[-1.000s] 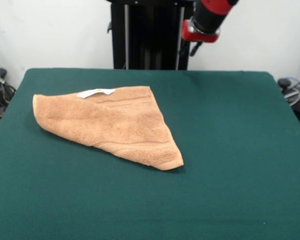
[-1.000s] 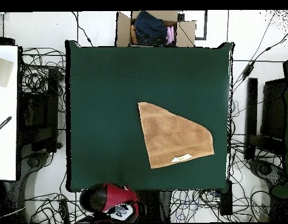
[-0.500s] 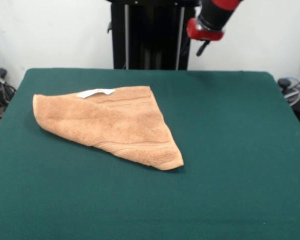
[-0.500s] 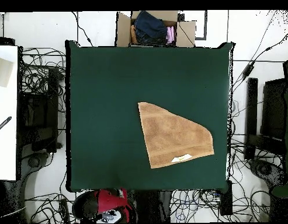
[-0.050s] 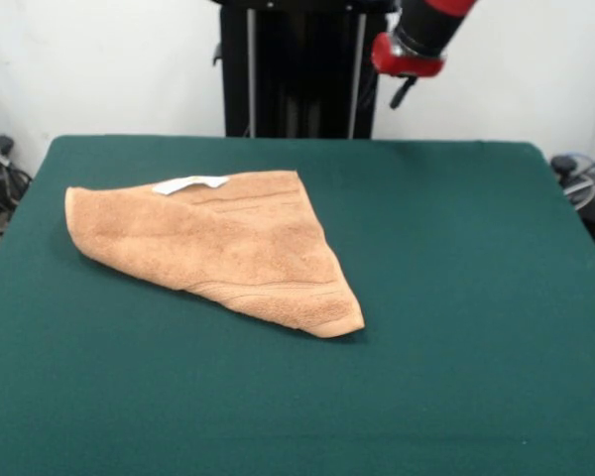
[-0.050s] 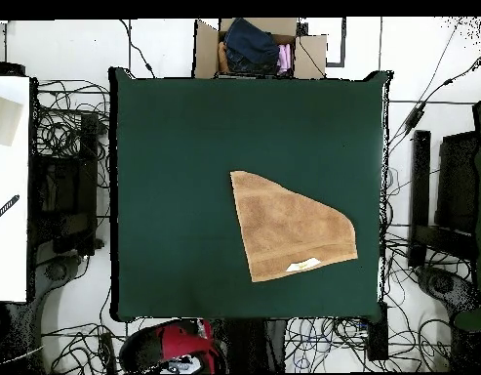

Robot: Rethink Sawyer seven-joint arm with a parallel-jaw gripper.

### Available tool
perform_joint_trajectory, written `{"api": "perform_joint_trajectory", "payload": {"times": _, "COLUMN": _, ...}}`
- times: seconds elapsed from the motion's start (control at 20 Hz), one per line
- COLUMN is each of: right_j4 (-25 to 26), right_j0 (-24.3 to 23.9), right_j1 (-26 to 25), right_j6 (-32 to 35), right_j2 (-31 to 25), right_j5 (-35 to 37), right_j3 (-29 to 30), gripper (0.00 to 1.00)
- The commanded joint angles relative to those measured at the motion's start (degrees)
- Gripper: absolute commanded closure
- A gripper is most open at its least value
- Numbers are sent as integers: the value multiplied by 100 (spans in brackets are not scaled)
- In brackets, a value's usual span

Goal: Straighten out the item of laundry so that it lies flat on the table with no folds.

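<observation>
The item of laundry (image 5: 228, 248), a light orange-tan towel, lies folded into a rough triangle on the green table (image 5: 456, 297). Its white label (image 5: 188, 183) shows at the far edge, and a thick folded corner points toward the near side. In the overhead view the towel (image 6: 293, 229) sits right of the table's (image 6: 176, 176) middle, with the label (image 6: 304, 265) near the bottom edge. My gripper (image 5: 404, 91) hangs high beyond the table's far edge, well apart from the towel, too small to read. The overhead view shows only the red arm (image 6: 176, 344), below the table.
A cardboard box of clothes (image 6: 259, 47) stands off the table's top edge in the overhead view. Cables cover the floor all round. A white surface (image 6: 8, 186) is at the left, and the black pedestal (image 5: 297, 69) rises behind the table.
The arm has drawn back slightly, up and to the right in the front view and lower in the overhead view. The towel has not moved.
</observation>
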State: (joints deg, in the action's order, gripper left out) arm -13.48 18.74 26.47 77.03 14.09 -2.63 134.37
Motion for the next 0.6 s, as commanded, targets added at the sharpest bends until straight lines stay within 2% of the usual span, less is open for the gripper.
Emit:
{"api": "perform_joint_trajectory", "payload": {"times": 0.05, "right_j4": 49, "right_j0": -710, "right_j1": -226, "right_j6": 1319, "right_j2": -770, "right_j5": -194, "right_j3": -410, "gripper": 0}}
{"api": "perform_joint_trajectory", "payload": {"times": 0.25, "right_j4": 41, "right_j0": -893, "right_j1": -228, "right_j6": 1232, "right_j2": -832, "right_j5": 60, "right_j3": -469, "gripper": 0}}
{"api": "perform_joint_trajectory", "payload": {"times": 0.6, "right_j4": 101, "right_j0": -1141, "right_j1": -129, "right_j6": 1311, "right_j2": -1008, "right_j5": 49, "right_j3": -214, "gripper": 0}}
